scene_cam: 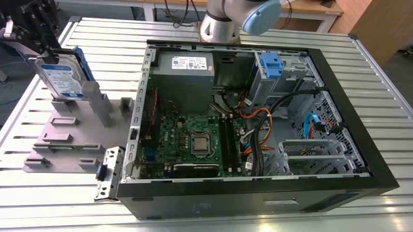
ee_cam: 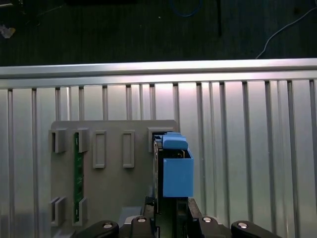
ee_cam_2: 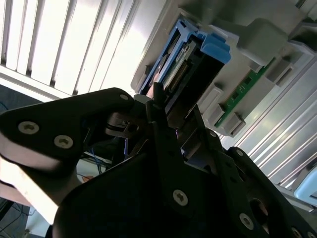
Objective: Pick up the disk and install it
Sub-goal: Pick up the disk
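The gripper (scene_cam: 46, 54) sits at the top edge of the disk (scene_cam: 62, 79), which stands upright just below it in the grey holder (scene_cam: 90, 126) (clamped or not, I cannot tell); a shallow hold could let the disk tilt and jam in its slot.

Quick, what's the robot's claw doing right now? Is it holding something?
Gripper: closed, holding the disk by its top edge, with the disk standing upright.
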Robot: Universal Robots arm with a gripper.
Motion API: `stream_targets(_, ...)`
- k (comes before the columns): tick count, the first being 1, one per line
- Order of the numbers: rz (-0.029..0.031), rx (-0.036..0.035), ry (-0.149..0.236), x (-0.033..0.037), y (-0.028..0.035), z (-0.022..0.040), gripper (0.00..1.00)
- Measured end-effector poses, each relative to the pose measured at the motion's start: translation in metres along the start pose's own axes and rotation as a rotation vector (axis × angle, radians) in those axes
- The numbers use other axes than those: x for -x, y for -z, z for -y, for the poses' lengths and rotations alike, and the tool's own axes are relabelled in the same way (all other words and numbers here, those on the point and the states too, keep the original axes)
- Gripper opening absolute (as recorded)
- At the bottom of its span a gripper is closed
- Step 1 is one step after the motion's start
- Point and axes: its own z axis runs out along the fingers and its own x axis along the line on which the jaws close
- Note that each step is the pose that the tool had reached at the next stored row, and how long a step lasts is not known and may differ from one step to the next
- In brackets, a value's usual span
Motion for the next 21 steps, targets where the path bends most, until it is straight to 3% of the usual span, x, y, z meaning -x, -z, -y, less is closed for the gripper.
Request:
stream_targets(10,0.0,0.0001,0.0,0.0007,0.0167,-0.0002,0.35)
stream_targets(17,0.0,-0.0001,0.0,0.0007,0.0173,-0.0002,0.35)
stream_targets(21,-0.0001,0.0,0.0,0.0008,0.0219,-0.0003,0.35)
